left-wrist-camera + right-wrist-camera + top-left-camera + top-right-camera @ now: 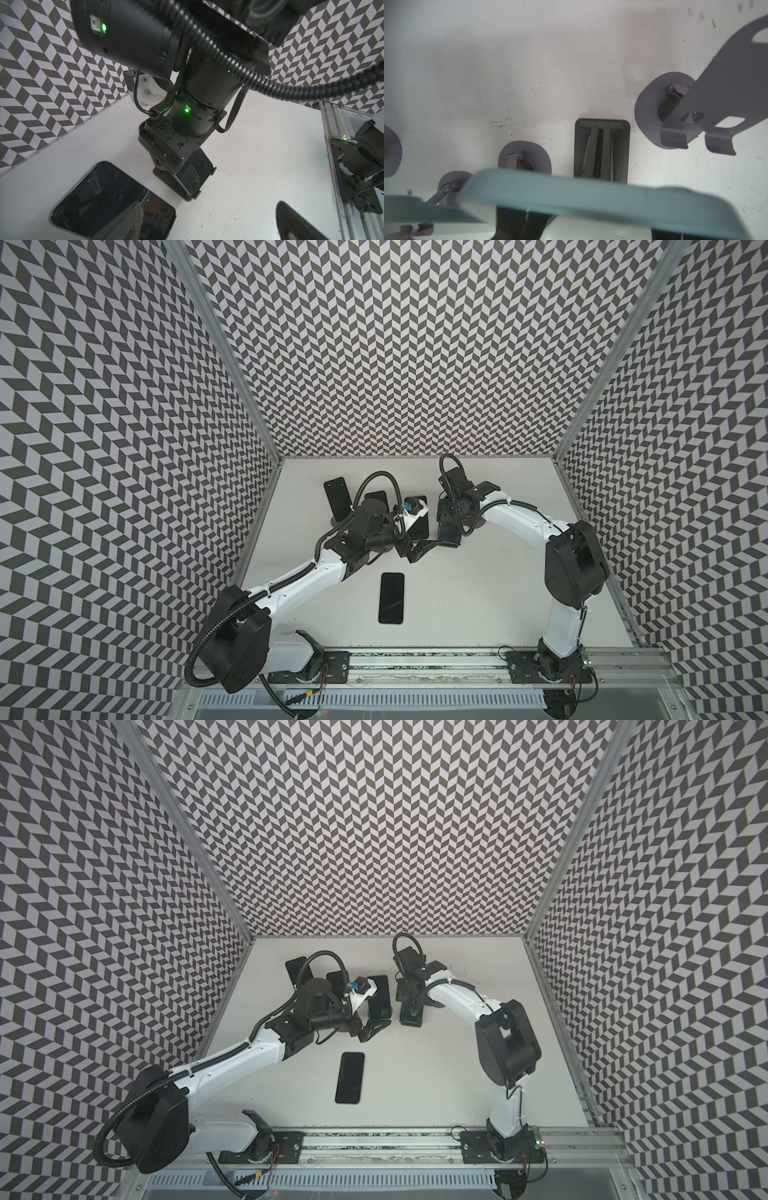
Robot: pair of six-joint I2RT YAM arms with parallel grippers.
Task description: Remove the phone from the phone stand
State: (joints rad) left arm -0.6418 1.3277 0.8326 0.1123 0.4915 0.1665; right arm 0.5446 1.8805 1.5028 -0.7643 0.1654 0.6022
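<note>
Spread wide and empty nearest the lens, the left gripper (208,205) is held clear beside a neighbouring phone (112,199), while the phone (191,181), not yet out of its phone stand (213,170), is clamped at its upper edge by the right gripper (166,174), apparently for lifting.

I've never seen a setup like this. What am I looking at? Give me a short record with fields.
Surface: white table
Right end effector: shut on a phone in the back row
Black stand: below that phone; whether the phone has lifted clear cannot be told
Left end effector: open, holding nothing, close beside the gripped phone
Flat phone: lying on the table near the middle, apart from both arms
Propped phone: tilted up at the back left
Empty stand: grey, nothing on it
</note>
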